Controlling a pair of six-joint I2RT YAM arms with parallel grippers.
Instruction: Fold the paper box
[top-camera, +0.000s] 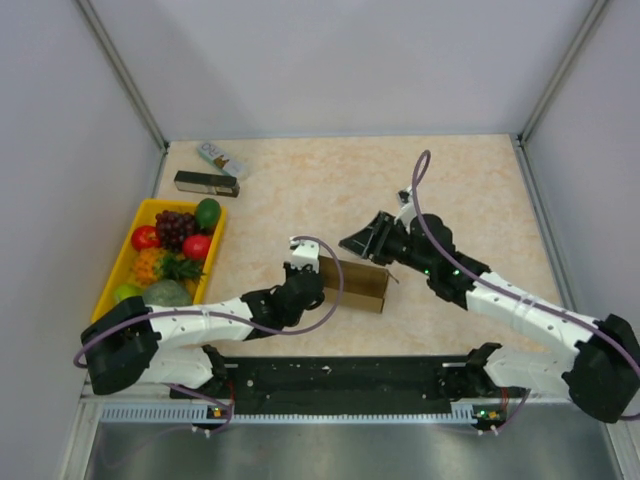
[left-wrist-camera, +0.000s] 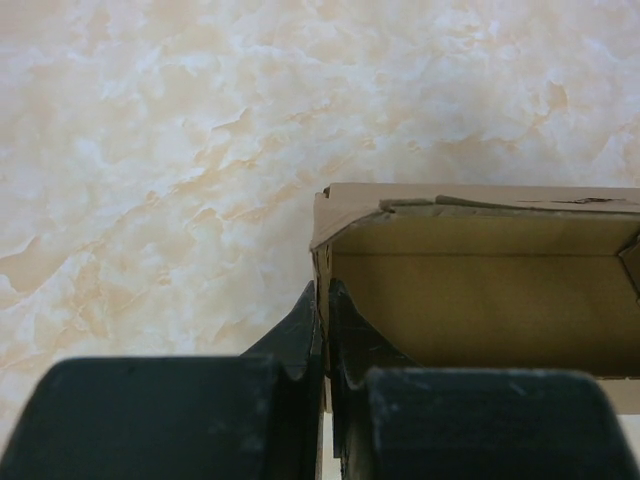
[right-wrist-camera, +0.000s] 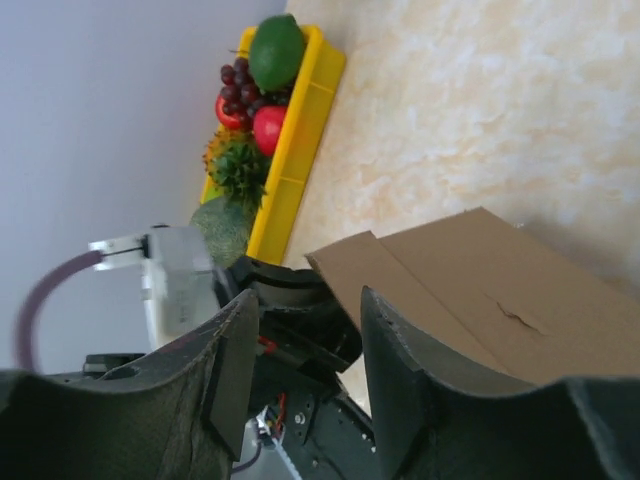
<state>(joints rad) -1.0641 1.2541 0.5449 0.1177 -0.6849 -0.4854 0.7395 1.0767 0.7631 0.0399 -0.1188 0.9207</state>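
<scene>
The paper box (top-camera: 355, 283) is a brown carton lying on the table near the middle, open side facing the left wrist camera. In the left wrist view its hollow inside (left-wrist-camera: 480, 290) shows, with a top flap bent over. My left gripper (top-camera: 318, 272) is shut on the box's left end wall; one finger is outside and one inside (left-wrist-camera: 325, 295). My right gripper (top-camera: 362, 240) is open and empty, just above the box's far edge. In the right wrist view the box's top panel (right-wrist-camera: 500, 290) lies beside and behind the right finger (right-wrist-camera: 400, 360).
A yellow tray (top-camera: 117, 262) of plastic fruit stands at the left; it also shows in the right wrist view (right-wrist-camera: 300, 130). A slim black box (top-camera: 205, 182) and a small white packet (top-camera: 222, 158) lie at the back left. Grey walls enclose the table.
</scene>
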